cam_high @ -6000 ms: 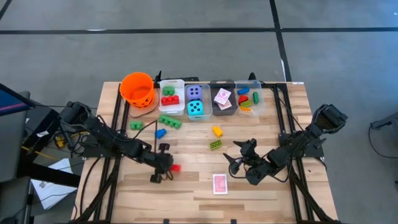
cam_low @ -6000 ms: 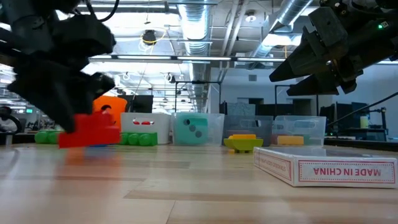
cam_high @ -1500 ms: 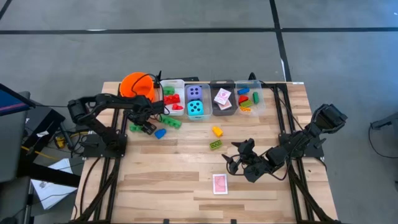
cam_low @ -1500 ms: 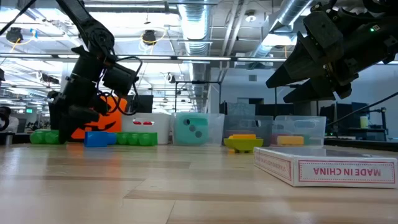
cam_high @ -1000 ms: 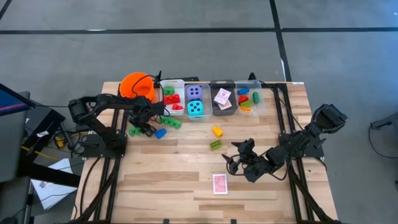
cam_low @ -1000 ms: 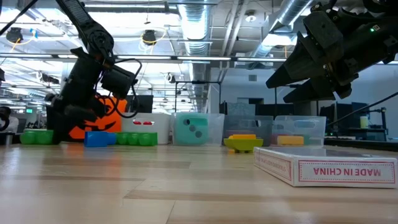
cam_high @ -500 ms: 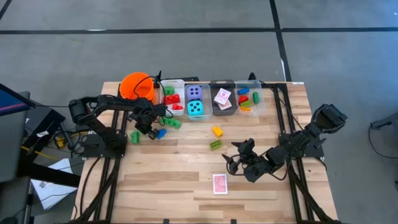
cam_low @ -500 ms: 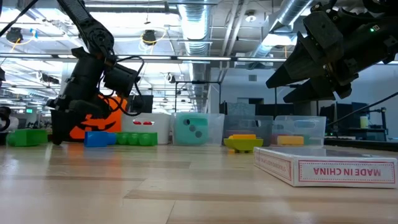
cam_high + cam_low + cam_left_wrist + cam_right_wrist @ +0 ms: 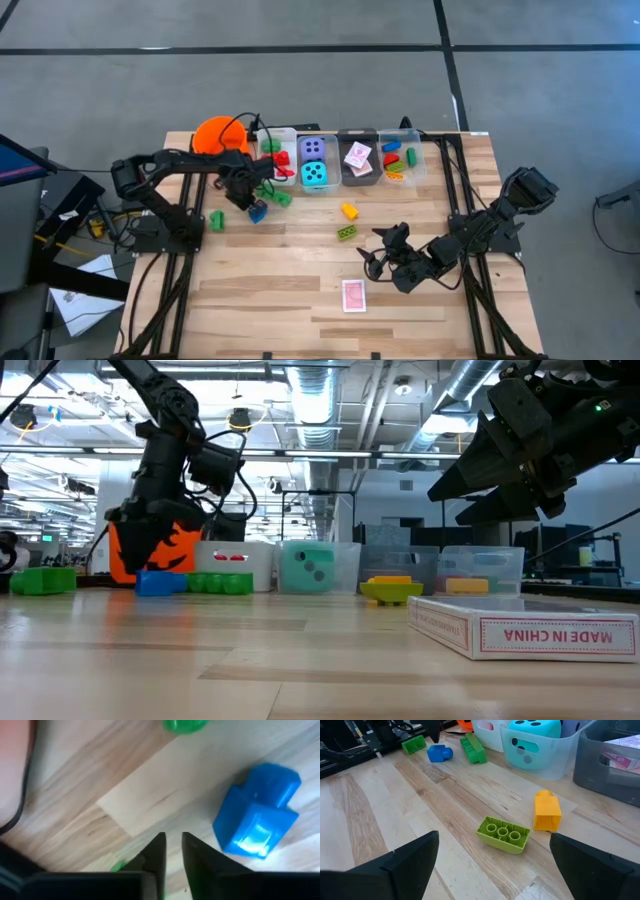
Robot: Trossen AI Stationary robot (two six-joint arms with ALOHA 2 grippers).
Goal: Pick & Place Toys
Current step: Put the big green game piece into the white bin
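My left gripper (image 9: pixel 245 198) points down above the table's far left, its fingertips (image 9: pixel 173 852) close together with nothing between them. A blue brick (image 9: pixel 257 817) lies just beside it on the wood, with a long green brick (image 9: pixel 273 195) a little farther off. A small green brick (image 9: pixel 216 219) lies apart, toward the left edge. My right gripper (image 9: pixel 385 262) hangs open over the near right. Ahead of it lie a green brick (image 9: pixel 503 834) and a yellow brick (image 9: pixel 547 811). A pink-backed card box (image 9: pixel 353 295) lies flat near the front edge.
An orange bucket (image 9: pixel 215 135) stands at the far left. Beside it runs a row of bins along the far edge: one with red and green bricks (image 9: pixel 277 155), one with two dice (image 9: pixel 315 162), a dark one with cards (image 9: pixel 358 158), one with mixed bricks (image 9: pixel 399 155).
My left gripper has risen and gone toward the table's right, from the small green brick over to the blue brick. The small green brick has slid a little toward the near-left and lies alone on the wood.
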